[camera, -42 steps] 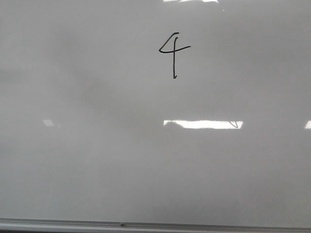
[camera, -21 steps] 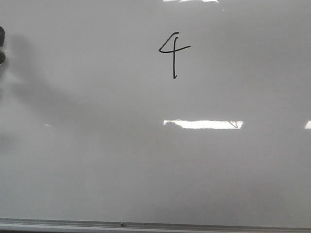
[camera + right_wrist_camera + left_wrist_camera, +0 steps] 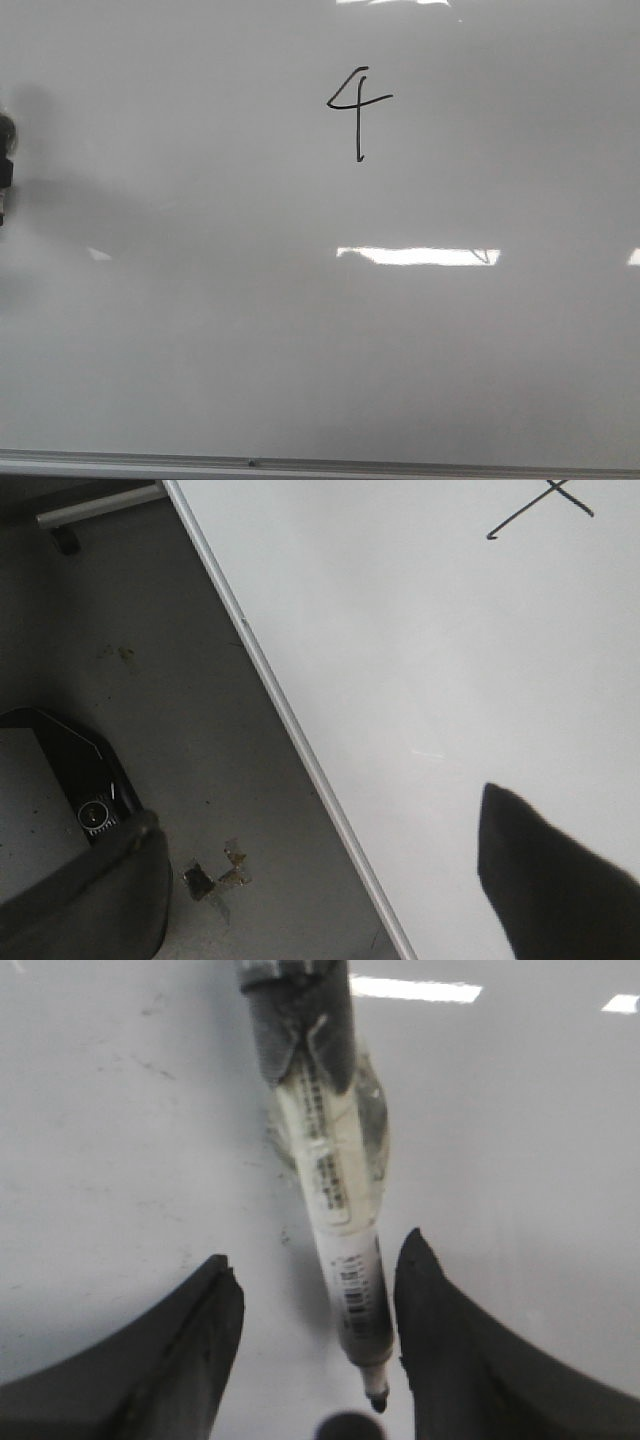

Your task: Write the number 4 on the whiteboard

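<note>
Lying on the whiteboard (image 3: 120, 1110), a slim marker (image 3: 335, 1200) sits between the parted fingers of the left gripper (image 3: 315, 1335), which clamps nothing; light and smooth-barrelled, it looks best pinched mid-body, clear of the tip. A finished number 4 (image 3: 357, 108) stands in the upper centre of the front view, its strokes also showing at the upper right of the right wrist view. The right gripper (image 3: 330, 880) is spread wide and holds nothing. No containers appear.
</note>
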Available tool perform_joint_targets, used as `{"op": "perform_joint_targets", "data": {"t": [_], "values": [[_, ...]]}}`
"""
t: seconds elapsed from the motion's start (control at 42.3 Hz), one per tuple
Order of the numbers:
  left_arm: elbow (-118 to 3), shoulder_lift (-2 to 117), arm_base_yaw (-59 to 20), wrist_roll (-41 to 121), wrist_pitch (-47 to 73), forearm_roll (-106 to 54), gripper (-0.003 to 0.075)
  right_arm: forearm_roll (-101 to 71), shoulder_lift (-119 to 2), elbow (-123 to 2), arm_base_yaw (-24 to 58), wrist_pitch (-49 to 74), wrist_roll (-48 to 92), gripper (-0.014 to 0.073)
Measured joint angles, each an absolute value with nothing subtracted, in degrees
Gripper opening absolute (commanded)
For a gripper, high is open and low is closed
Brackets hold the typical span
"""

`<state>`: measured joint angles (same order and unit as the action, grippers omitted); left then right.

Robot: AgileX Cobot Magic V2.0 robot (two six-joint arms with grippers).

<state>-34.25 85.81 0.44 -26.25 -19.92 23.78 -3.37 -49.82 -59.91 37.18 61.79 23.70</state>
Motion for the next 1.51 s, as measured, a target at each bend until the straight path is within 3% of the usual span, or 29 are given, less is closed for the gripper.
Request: {"op": "perform_joint_targets", "data": {"t": [0.331, 0.472, 0.685, 0.874, 1.134, 1.181, 1.252, 1.393, 1.464, 1.511], "values": [[-42.3, 75.1, -5.2, -24.4, 7.6, 25.8, 0.0368, 3.7, -47.4, -59.9, 37.2, 61.8, 8.2, 0.0643], [-47.4, 70.3, -11.1, -20.1, 22.8, 25.8, 0.0368, 7.4, -45.5, -59.9, 37.2, 62.2, -0.8, 0.0643], [-54.1, 63.9, -20.9, -10.2, 41.5, 18.7, 0.0368, 7.2, -42.4, -59.9, 37.2, 63.2, -3.2, 0.0643], [-54.9, 57.1, -27.8, 1.0, 46.8, 4.5, 0.0368, 7.1, -39.0, -57.1, 37.2, 63.5, -3.2, 0.0643], [-54.9, 50.3, -33.5, 3.4, 48.4, -0.7, 0.0368, 7.1, -34.2, -52.4, 37.2, 62.9, -3.2, 0.0638], [-54.9, 49.9, -33.8, 3.4, 48.5, -0.7, 0.0363, 7.1, -33.8, -52.0, 37.2, 62.5, -3.2, 0.0606], [-54.9, 49.9, -33.8, 3.4, 48.6, -0.7, 0.0314, 7.1, -33.6, -51.9, 37.2, 62.0, -3.3, 0.0489], [-54.9, 49.9, -33.8, 3.4, 48.6, -0.7, 0.0132, 7.1, -33.6, -51.7, 37.2, 61.0, -3.3, 0.0066], [-54.9, 49.9, -33.8, 3.4, 48.5, -0.7, 0.0058, 7.1, -33.6, -51.6, 37.2, 60.8, -3.3, -0.0078], [-54.9, 49.9, -33.8, 3.4, 48.5, -0.7, 0.0007, 7.1, -33.6, -51.6, 37.2, 60.8, -3.3, -0.0064]]}}
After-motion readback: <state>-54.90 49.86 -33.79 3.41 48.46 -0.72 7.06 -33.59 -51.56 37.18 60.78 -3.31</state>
